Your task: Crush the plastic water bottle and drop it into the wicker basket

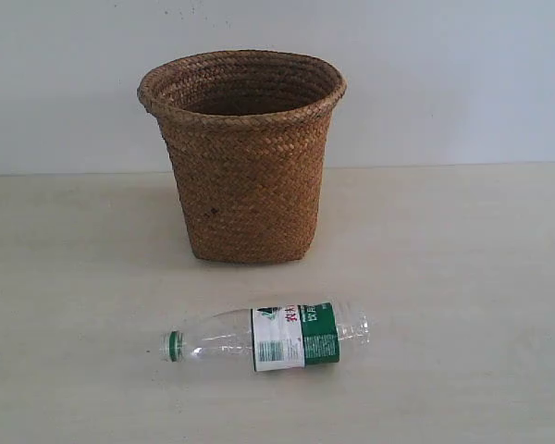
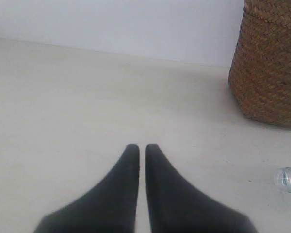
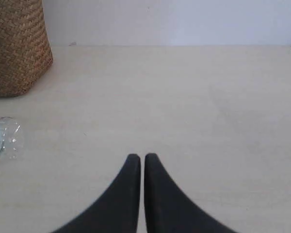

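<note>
bottle: plastic water bottle (image 1: 276, 337) is lying uncrushed in front of the wicker basket (image 1: 245, 157)
grip: left end effector (image 2: 142, 150) and right end effector (image 3: 141, 160) are sitting pinched together, empty
progress: zero, crushing and dropping both pending

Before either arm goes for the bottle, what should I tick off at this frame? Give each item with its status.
1. The plastic water bottle lying on its side on the table, clear of the wicker basket: ok.
2. Its green cap in place: ok.
3. Basket upright, mouth unobstructed: ok.
4. Open left gripper for a grasp: not ok, jaws shut, holding nothing.
5. Open right gripper for a grasp: not ok, jaws shut, holding nothing.
6. Room inside the basket: cannot tell, its floor is hidden.
</note>
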